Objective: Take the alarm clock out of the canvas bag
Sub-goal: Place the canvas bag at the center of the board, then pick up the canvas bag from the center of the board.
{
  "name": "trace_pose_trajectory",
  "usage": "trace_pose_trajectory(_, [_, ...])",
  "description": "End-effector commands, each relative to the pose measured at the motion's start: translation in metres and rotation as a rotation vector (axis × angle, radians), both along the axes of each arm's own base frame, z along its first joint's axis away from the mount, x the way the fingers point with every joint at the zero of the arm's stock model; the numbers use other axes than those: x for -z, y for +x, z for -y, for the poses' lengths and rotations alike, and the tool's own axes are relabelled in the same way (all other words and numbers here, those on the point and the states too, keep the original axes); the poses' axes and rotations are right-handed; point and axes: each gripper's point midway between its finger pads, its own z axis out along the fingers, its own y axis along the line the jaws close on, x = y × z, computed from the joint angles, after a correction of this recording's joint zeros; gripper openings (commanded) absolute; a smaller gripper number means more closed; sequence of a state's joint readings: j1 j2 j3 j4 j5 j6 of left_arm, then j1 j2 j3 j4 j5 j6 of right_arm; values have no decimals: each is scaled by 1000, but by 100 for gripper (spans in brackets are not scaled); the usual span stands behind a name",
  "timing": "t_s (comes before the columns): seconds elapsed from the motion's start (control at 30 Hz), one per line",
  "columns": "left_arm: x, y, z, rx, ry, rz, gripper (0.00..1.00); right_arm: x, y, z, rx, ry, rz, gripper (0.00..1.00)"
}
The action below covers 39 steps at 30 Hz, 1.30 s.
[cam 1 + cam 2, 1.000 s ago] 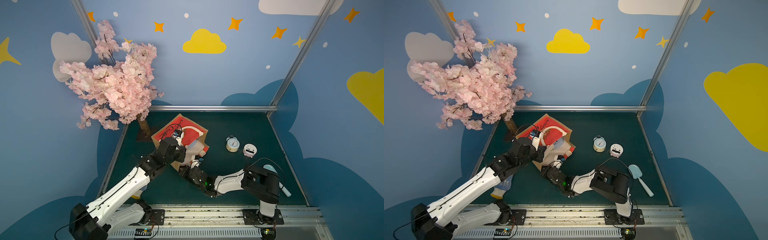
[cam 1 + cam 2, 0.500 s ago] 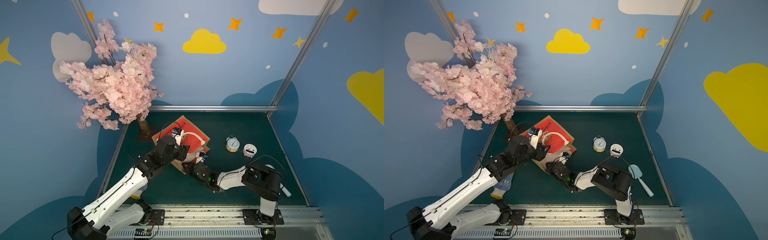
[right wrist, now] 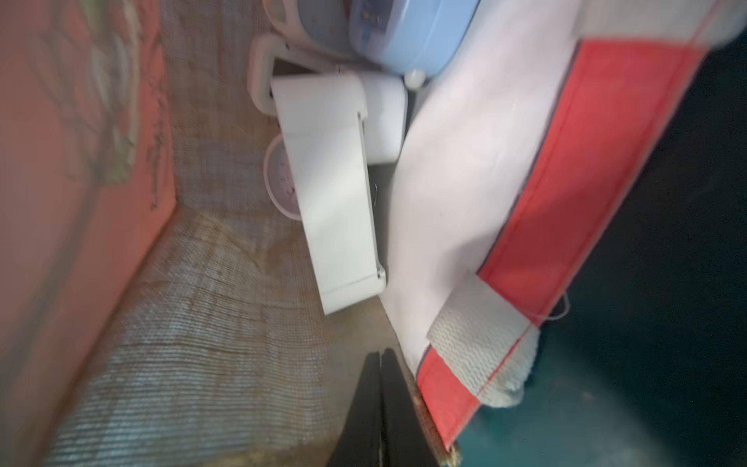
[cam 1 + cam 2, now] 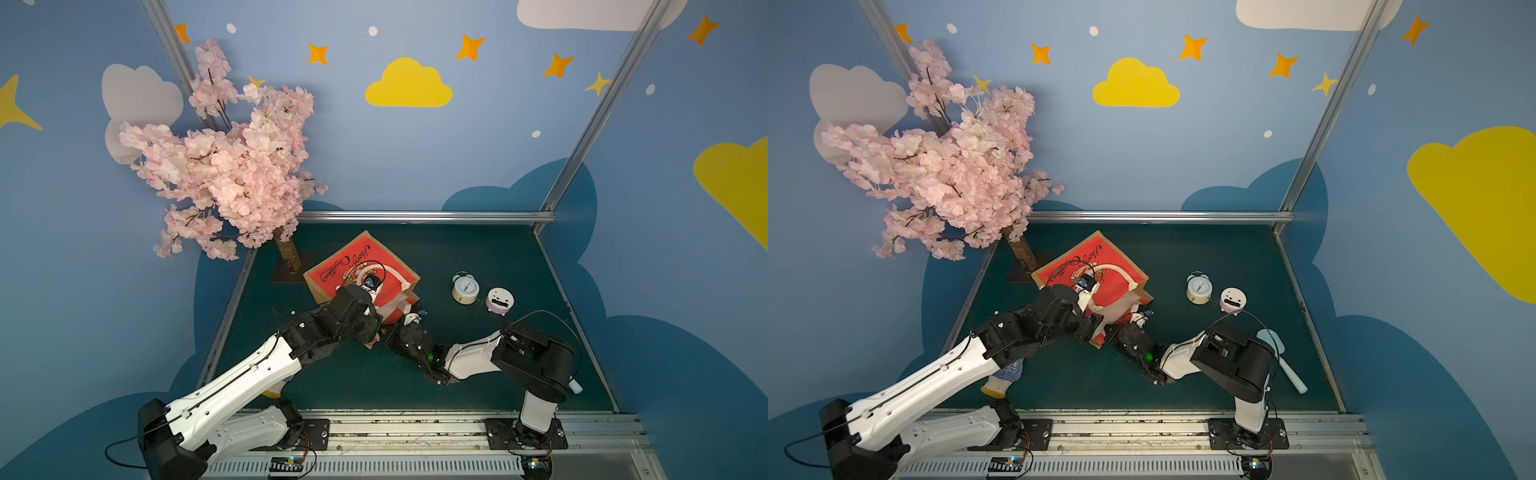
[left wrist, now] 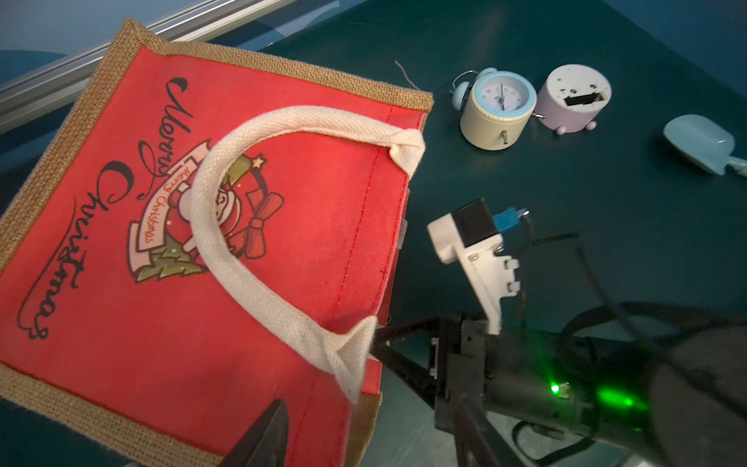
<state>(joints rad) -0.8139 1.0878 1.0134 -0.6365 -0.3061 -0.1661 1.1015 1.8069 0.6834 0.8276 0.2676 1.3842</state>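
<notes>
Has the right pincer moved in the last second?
Yes. Against the unmoved blue clock in a top view, the right pincer has shifted toward the clock's side and slightly farther from the front rail.

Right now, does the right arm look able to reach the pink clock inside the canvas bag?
Probably not directly: its shut end effector is at the canvas bag mouth, but a white block partly covers the pink clock.

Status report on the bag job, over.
Left end effector open at canvas bag. Right end effector shut at its mouth. Pale clock face inside, half behind white block.
</notes>
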Motion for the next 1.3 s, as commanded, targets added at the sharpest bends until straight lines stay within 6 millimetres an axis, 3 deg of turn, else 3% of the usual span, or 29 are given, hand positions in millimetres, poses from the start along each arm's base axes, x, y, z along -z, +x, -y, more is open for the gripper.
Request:
trace_pose_trajectory(0.0, [1, 7, -3, 6, 89, 19, 65, -8, 4, 15, 8, -18, 19, 7])
trace_pose_trajectory(0.23, [20, 22, 0, -10, 197, -10, 63, -7, 15, 37, 32, -28, 15, 8])
trace_pose_trajectory(0.53, [35, 40, -7, -83, 324, -5, 54, -12, 24, 57, 51, -41, 20, 8])
trace_pose_trajectory(0.63, [34, 52, -12, -153, 351, 30, 39, -14, 28, 59, 52, -50, 24, 8])
trace_pose_trajectory(0.77, [31, 57, -8, -142, 355, 58, 7, -8, 37, 62, 47, -41, 9, 10])
trace_pose_trajectory(0.8, [29, 57, -6, -132, 341, 66, 3, -8, 39, 60, 36, -26, 7, 11])
trace_pose_trajectory(1.07, [-11, 45, 15, -60, 40, 183, 3, -26, 44, 1, -155, 130, 89, 37])
trace_pose_trajectory(1.27, [-12, 36, 17, -24, 19, 140, 3, -19, 49, -20, -221, 153, 91, 52])
